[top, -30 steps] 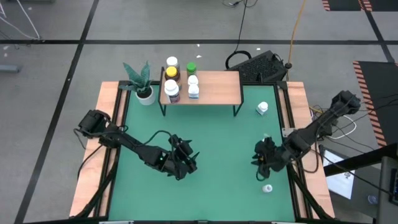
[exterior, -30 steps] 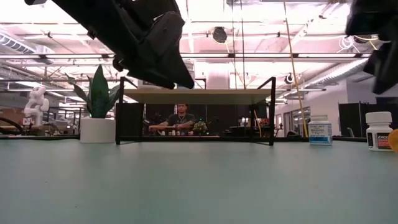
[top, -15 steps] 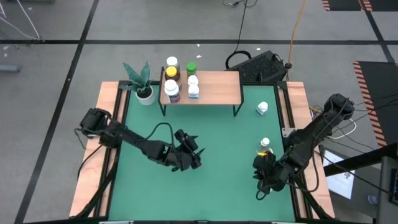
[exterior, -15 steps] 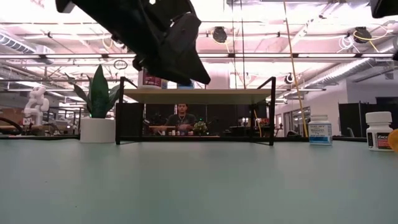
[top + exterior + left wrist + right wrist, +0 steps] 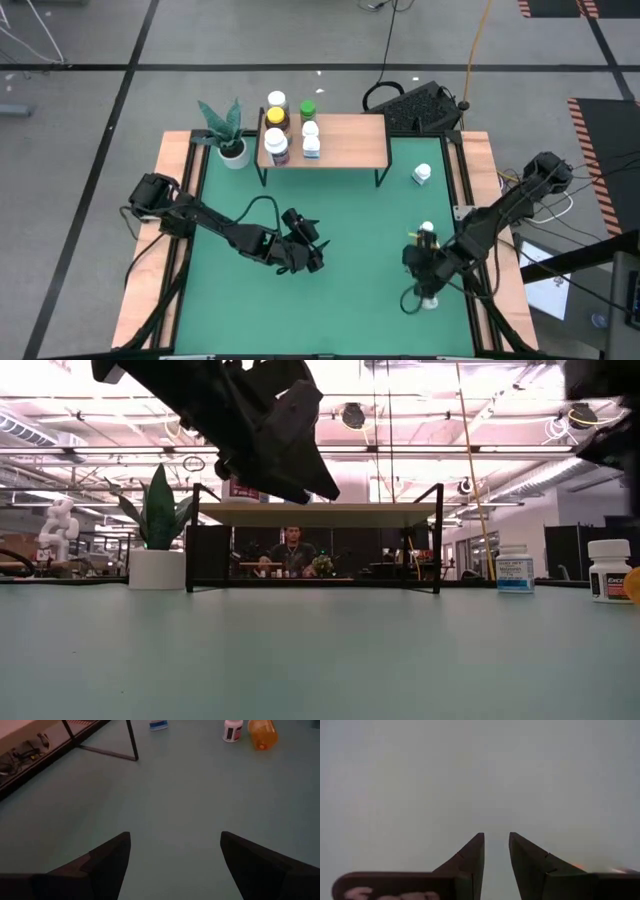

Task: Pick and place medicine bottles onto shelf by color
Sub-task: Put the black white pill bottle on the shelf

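Right gripper [image 5: 424, 268] lower right, fingers nearly closed on nothing; left gripper [image 5: 308, 250] center-left, open, empty.

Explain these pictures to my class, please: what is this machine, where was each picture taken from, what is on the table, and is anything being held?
It is a robot with two dark arms working at a green table. One picture looks straight down, one looks level across the table top, and two come from cameras on the wrists. The left gripper hangs open over the table's middle, holding nothing. The right gripper, near the table's right edge, has its fingers narrowly apart with nothing between them. A wooden shelf carries several bottles, and a plant stands beside it. A loose bottle stands on the table right of the shelf.
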